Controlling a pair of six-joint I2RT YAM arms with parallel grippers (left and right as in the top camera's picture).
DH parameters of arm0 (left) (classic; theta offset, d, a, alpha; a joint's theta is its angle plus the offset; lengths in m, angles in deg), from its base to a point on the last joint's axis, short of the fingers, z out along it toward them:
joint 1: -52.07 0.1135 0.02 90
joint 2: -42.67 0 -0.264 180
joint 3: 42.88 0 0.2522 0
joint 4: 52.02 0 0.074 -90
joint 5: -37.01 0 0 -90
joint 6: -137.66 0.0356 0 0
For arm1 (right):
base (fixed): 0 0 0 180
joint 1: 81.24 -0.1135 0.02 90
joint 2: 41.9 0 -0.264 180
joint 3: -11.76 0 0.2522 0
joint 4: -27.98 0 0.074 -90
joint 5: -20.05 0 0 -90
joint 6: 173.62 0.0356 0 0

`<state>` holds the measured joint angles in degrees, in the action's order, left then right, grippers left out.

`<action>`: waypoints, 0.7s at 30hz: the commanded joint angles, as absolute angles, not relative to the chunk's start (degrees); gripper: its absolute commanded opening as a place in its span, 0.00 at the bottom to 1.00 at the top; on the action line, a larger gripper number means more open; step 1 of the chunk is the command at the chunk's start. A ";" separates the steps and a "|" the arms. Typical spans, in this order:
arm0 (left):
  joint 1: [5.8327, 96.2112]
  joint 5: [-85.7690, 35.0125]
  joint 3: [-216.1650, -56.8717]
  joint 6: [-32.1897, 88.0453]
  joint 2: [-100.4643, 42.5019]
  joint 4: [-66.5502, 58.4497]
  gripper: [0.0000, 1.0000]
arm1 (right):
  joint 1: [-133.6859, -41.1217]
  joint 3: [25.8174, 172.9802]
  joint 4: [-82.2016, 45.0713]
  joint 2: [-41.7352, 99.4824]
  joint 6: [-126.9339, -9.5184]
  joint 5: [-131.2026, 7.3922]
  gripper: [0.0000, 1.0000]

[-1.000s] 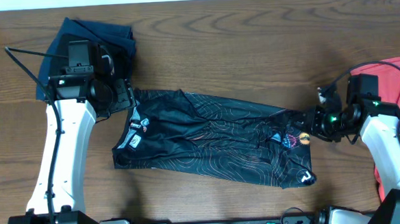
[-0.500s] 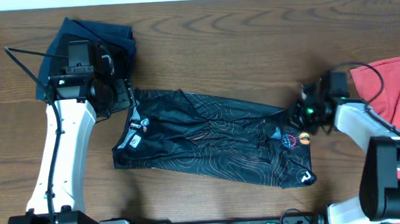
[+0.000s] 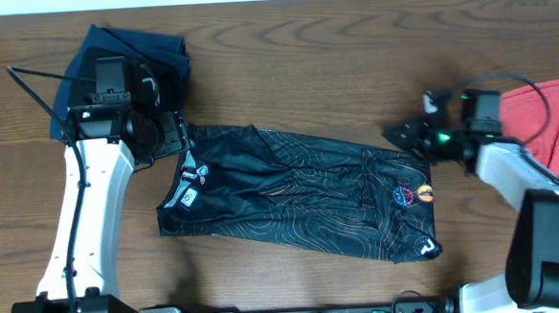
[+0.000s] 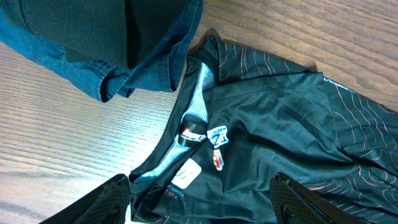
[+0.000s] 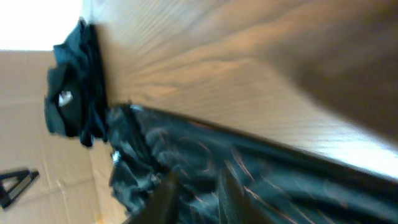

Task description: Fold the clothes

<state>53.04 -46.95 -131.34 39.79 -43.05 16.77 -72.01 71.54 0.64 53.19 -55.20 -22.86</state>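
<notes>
While the right gripper (image 3: 400, 132) hangs with jaws narrowly parted and empty, bare table (image 3: 304, 69) spreads ahead of them, and the top edge of the black jersey (image 3: 300, 189) lies just beside them. The left gripper (image 4: 199, 179) gapes wide over the jersey's collar, holding nothing, with the navy garment (image 4: 93, 37) just beyond its tips.
</notes>
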 commanded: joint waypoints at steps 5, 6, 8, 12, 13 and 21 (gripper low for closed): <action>52.96 -46.27 -131.88 39.63 -42.63 17.03 0.74 | -57.95 71.70 -17.18 50.26 -77.56 -27.49 0.46; 52.96 -46.01 -131.88 39.61 -42.63 17.01 0.74 | -56.92 71.70 -19.25 50.26 -79.31 -29.52 0.47; 52.96 -45.86 -131.88 39.63 -42.63 17.01 0.74 | -56.03 71.63 -23.10 50.28 -82.35 -34.07 0.51; 52.96 -45.88 -131.88 39.63 -42.63 17.01 0.74 | -57.30 71.02 -27.10 50.35 -84.44 -41.68 0.61; 52.96 -45.88 -131.88 39.63 -42.63 16.99 0.74 | -57.78 70.58 -26.95 50.37 -84.44 -41.68 0.61; 52.96 -45.88 -131.88 39.63 -42.63 17.07 0.74 | -62.72 62.36 -21.33 50.35 -83.05 -46.14 0.58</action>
<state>53.04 -46.03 -131.34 39.79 -43.05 16.88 -60.95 66.60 -22.93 48.99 -81.82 -42.22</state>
